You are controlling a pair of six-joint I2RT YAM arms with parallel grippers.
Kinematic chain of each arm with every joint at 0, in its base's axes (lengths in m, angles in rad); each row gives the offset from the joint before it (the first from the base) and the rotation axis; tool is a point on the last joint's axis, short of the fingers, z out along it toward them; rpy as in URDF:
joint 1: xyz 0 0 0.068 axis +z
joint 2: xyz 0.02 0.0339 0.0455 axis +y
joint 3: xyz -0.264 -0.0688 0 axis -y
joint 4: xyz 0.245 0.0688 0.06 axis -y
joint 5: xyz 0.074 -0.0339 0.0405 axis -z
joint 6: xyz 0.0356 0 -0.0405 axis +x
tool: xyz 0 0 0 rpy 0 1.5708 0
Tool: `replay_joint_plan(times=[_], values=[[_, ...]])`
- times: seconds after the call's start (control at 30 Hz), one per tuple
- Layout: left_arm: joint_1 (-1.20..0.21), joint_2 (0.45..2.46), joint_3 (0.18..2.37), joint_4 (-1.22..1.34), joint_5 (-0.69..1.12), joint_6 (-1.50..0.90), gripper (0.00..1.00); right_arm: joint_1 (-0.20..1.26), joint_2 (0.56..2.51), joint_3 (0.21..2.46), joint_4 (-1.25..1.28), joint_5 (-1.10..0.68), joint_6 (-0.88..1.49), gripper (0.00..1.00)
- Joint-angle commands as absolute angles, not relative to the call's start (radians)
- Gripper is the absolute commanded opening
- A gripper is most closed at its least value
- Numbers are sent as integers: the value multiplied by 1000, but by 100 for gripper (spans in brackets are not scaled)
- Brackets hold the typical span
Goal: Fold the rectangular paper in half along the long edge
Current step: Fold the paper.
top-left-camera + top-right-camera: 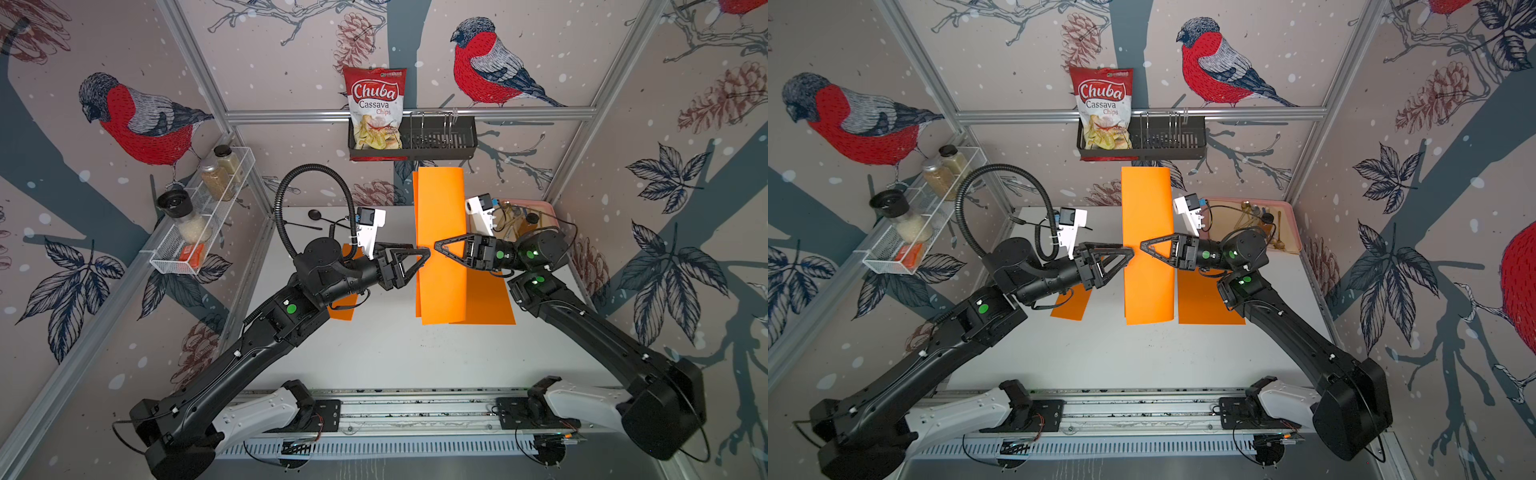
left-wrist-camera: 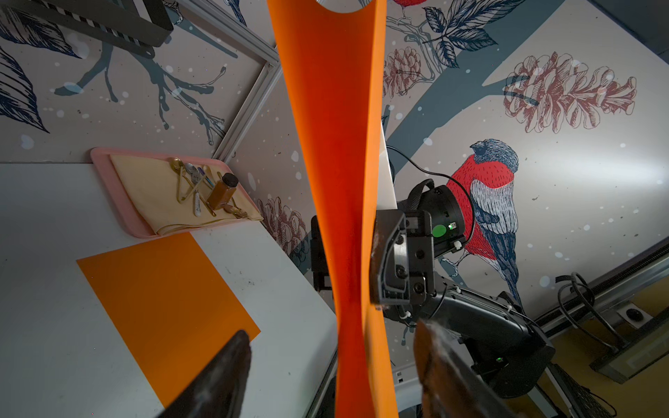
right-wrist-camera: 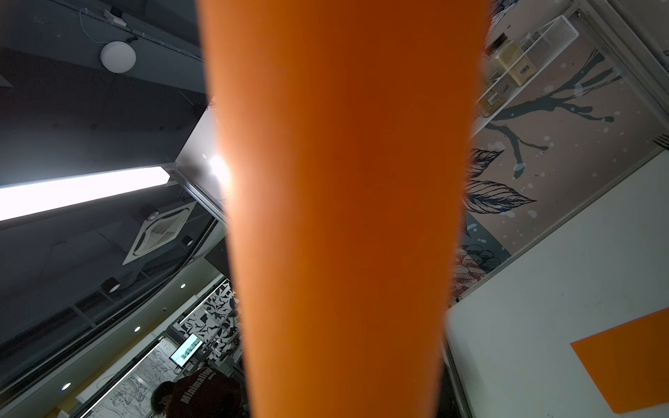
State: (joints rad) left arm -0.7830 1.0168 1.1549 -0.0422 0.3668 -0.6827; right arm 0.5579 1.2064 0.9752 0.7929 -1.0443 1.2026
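Note:
The orange rectangular paper hangs upright above the table, bent over on itself into two loosely facing halves. My right gripper is shut on it about halfway along its length. In the left wrist view its fingers pinch both layers of the paper. My left gripper is open. Its fingers stand on either side of the paper without touching it. In the right wrist view the paper fills the middle and hides the fingers.
Two more orange sheets lie flat on the white table, one at the right and one under the left arm. A pink tray of cutlery sits back right. There are also a black spoon, a wall basket with a chips bag and a wire spice shelf.

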Motion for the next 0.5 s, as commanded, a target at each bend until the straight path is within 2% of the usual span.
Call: replay_joint_plan(times=[0.0, 0.23, 0.47], values=[[-785, 1017, 1150, 22, 385, -688, 73, 573, 1209, 995, 732, -1023, 1131, 18], [-785, 1020, 1143, 33, 396, -691, 64, 584, 1210, 997, 704, -1014, 1106, 18], [-785, 1025, 1137, 46, 408, -698, 41, 586, 1209, 1000, 701, -1011, 1101, 18]])
